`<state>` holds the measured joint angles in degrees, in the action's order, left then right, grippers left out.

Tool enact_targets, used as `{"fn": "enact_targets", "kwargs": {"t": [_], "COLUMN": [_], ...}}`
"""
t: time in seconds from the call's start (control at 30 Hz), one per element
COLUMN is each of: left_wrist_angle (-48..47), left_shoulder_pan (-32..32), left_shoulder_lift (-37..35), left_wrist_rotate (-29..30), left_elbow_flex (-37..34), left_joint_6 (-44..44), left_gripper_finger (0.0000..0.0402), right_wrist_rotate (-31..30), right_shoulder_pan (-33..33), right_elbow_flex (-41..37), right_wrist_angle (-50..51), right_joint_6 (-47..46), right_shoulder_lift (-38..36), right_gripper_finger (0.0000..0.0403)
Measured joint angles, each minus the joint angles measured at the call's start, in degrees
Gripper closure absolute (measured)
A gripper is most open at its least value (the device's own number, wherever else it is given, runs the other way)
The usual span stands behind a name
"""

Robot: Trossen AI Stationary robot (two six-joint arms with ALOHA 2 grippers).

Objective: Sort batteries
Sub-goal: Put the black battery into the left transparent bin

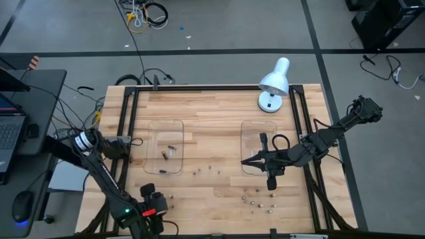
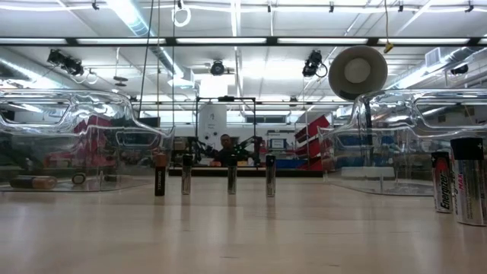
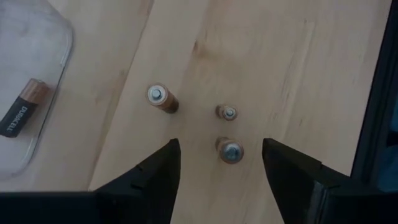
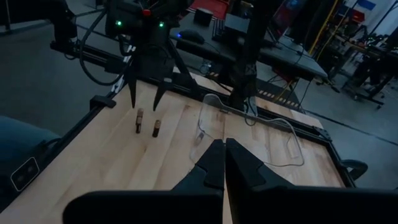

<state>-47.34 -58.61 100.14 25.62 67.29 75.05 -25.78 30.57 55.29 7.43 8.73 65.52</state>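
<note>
Three copper-topped batteries stand upright on the wood near the table's front left [image 3: 161, 98], [image 3: 227, 112], [image 3: 230, 151]. My left gripper [image 3: 221, 168] hovers open above them, pointing steeply down, its fingers on either side of the nearest battery without touching it; the right wrist view shows it [image 4: 144, 102] above two batteries [image 4: 138, 118]. A dark battery [image 3: 22, 109] lies in the left clear tray [image 1: 166, 146]. My right gripper [image 1: 247, 161] hangs shut over the right clear tray [image 1: 259, 143], holding nothing.
More batteries stand in a row mid-table [image 2: 232, 176] and in a loose group at the front right [image 1: 254, 199]. A white desk lamp [image 1: 273, 83] stands at the far edge. Black frame rails [image 1: 126, 133] run along the table's sides.
</note>
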Motion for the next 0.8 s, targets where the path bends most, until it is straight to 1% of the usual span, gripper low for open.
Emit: {"fn": "enact_targets", "kwargs": {"t": [0.67,0.8], "left_wrist_angle": [0.35,0.69], "left_shoulder_pan": [-0.02,-0.14], "left_shoulder_lift": [0.04,1.55], "left_wrist_rotate": [0.46,0.23], "left_elbow_flex": [0.0,0.0], "left_joint_6": [0.03,0.08], "left_gripper_finger": [0.0176,0.0176], "right_wrist_rotate": [0.0,0.0], "right_shoulder_pan": [-0.02,-0.02], "right_elbow_flex": [0.0,0.0], "right_wrist_angle": [-0.01,-0.01], "right_joint_6": [-0.07,-0.07], "right_shoulder_lift": [0.0,0.0], "right_gripper_finger": [0.04,0.04]}}
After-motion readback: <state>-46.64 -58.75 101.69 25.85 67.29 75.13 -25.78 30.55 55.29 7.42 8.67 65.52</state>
